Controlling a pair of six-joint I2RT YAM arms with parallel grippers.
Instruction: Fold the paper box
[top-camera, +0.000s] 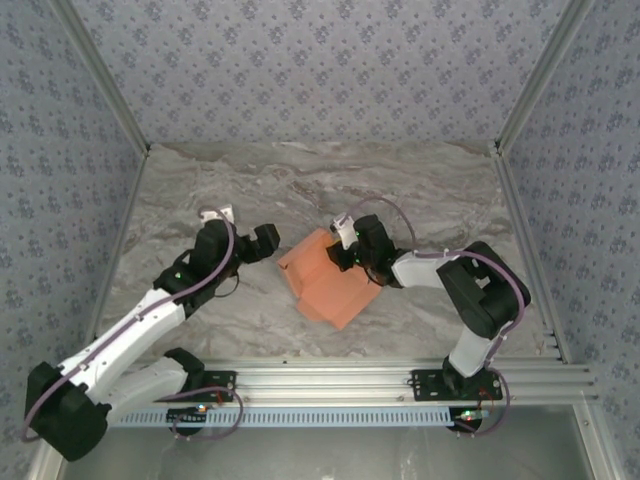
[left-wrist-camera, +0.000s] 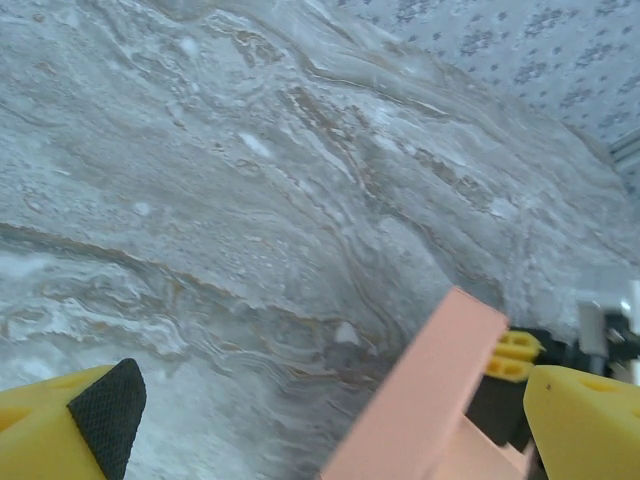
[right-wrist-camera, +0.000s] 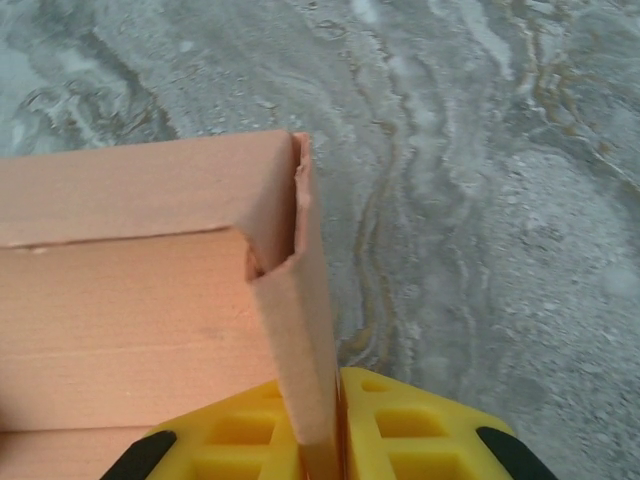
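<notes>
Right gripper pinched one paper box wall in the table's middle, left gripper gaped open, folding looked half done.

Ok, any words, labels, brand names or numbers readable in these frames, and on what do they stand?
None readable. The paper box is plain orange card, the table has only marble veining, and the walls bear a small repeating floral pattern, no lettering.

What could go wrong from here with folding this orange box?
The right fingers pinch one thin upright wall of the paper box; a hard pull may crease it or tear the gaping corner. The left fingers stand open by the box, so nothing steadies it and it may slide.
</notes>
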